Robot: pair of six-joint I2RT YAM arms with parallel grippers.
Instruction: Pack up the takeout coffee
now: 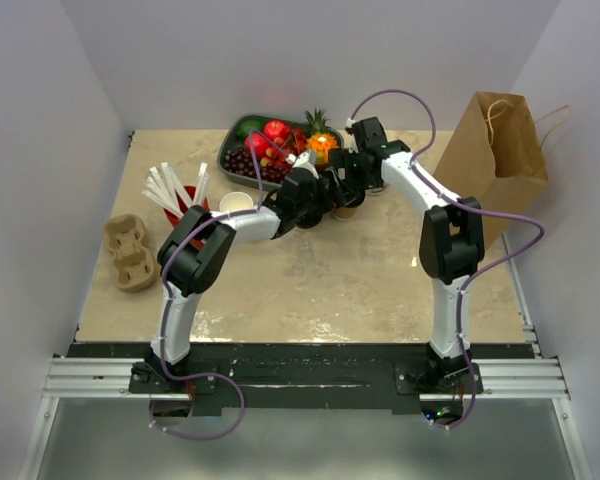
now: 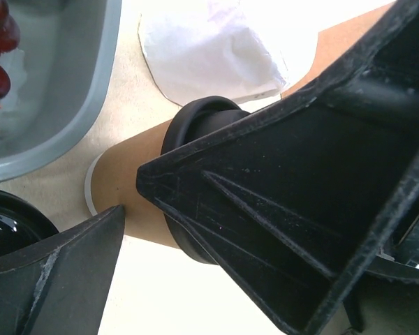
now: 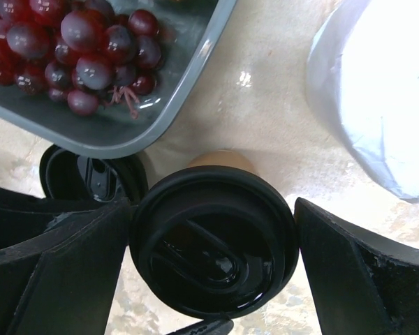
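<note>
The takeout coffee (image 1: 345, 210), a brown paper cup with a black lid, stands on the table just in front of the fruit tray. My right gripper (image 1: 352, 185) is above it. In the right wrist view the lid (image 3: 213, 244) fills the gap between the fingers of the right gripper (image 3: 211, 230), which stand open on both sides. My left gripper (image 1: 315, 195) comes in from the left. In the left wrist view the left gripper (image 2: 130, 193) has its tips wide apart against the cup's brown wall (image 2: 126, 167).
A grey tray (image 1: 230, 150) of fruit is behind the cup, with grapes (image 3: 77, 49). A spare black lid (image 3: 91, 178) lies beside the tray. A brown paper bag (image 1: 495, 160) stands at right. A lidless cup (image 1: 236, 203), a red straw cup (image 1: 185, 205) and a cup carrier (image 1: 130, 250) are at left.
</note>
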